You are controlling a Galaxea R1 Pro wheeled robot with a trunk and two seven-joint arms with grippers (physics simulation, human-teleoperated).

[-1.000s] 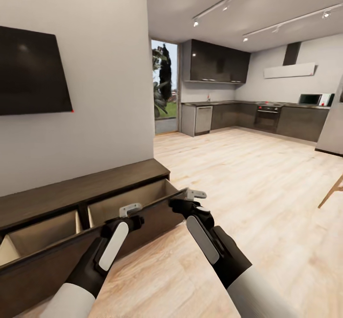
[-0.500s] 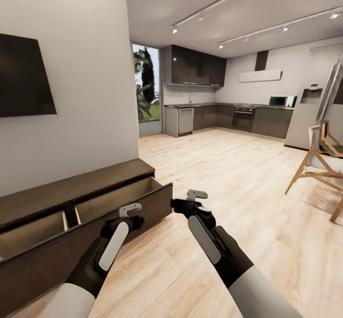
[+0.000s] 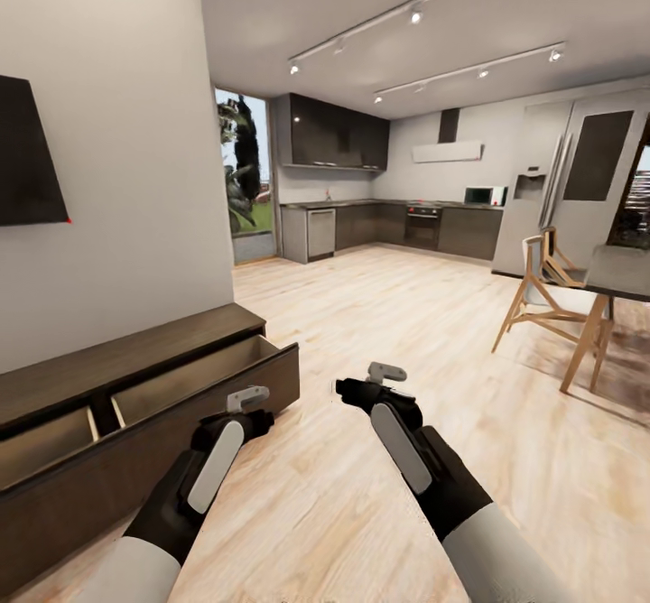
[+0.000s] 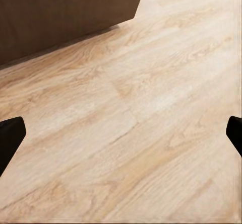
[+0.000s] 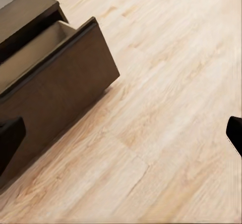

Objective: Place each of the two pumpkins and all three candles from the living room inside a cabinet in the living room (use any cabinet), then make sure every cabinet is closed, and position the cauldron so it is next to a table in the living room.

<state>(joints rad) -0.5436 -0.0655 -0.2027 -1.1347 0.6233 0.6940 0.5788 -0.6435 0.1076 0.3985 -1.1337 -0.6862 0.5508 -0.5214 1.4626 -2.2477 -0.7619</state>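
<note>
Two drawers of the cabinet [image 3: 135,377] stand pulled out at the head view's left, against the wall; what shows of their insides is bare. Its long axis runs along the wall. Both the left gripper [image 3: 246,404] and right gripper [image 3: 375,384] hover spread apart, empty, over wide wooden floor [image 3: 388,314].

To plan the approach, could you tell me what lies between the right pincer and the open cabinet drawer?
Only bare wooden floor: in the head view it separates the right pincer from the cabinet drawer.
</note>
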